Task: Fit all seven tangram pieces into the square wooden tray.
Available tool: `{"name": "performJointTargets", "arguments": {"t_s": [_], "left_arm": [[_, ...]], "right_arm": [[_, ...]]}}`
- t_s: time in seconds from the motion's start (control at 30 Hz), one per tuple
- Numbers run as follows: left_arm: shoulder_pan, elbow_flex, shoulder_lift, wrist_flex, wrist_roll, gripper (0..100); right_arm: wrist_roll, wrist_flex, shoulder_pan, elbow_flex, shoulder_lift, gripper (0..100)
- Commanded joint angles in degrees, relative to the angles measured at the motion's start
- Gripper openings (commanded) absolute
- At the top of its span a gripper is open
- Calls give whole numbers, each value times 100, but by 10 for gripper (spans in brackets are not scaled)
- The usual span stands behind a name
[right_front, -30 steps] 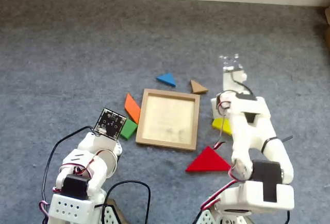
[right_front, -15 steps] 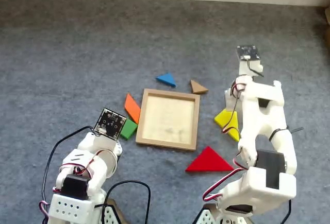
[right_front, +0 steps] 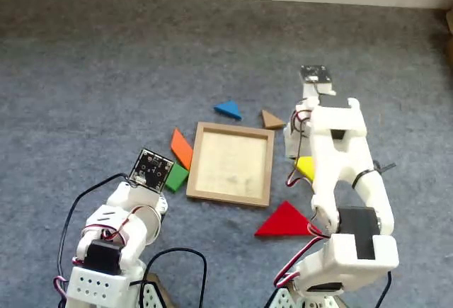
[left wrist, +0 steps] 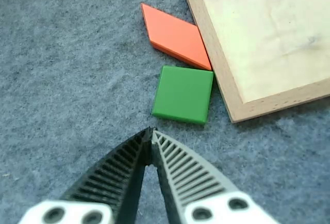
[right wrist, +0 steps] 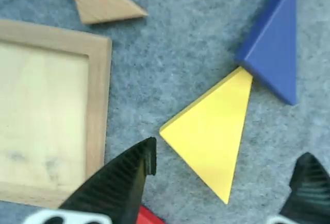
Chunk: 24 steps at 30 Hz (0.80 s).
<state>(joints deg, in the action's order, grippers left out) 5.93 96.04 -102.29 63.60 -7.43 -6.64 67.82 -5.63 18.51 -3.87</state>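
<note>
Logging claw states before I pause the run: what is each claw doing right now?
Left claw: closed, empty.
Right claw: open over the yellow triangle, holding nothing.

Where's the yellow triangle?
It's right of the tray, under the right arm; the right wrist view shows the yellow triangle beside the dark blue triangle.

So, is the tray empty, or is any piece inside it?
Empty. The tray shows bare wood inside; the green square and yellow triangle lie on the carpet outside it.
</note>
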Motion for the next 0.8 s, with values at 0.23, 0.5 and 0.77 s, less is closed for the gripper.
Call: {"name": "performJointTargets", "arguments": {"t_s": [0.23, 0.5, 0.77], "left_arm": [[-13, 110, -92, 18, 26, 8], [-13, 110, -92, 18, 26, 8], [-13, 110, -92, 18, 26, 8]], "right_arm": [[255, -295, -66, -391, -875, 415], [255, -286, -48, -541, -1077, 414], [264, -418, -57, -549, -1095, 413]]}}
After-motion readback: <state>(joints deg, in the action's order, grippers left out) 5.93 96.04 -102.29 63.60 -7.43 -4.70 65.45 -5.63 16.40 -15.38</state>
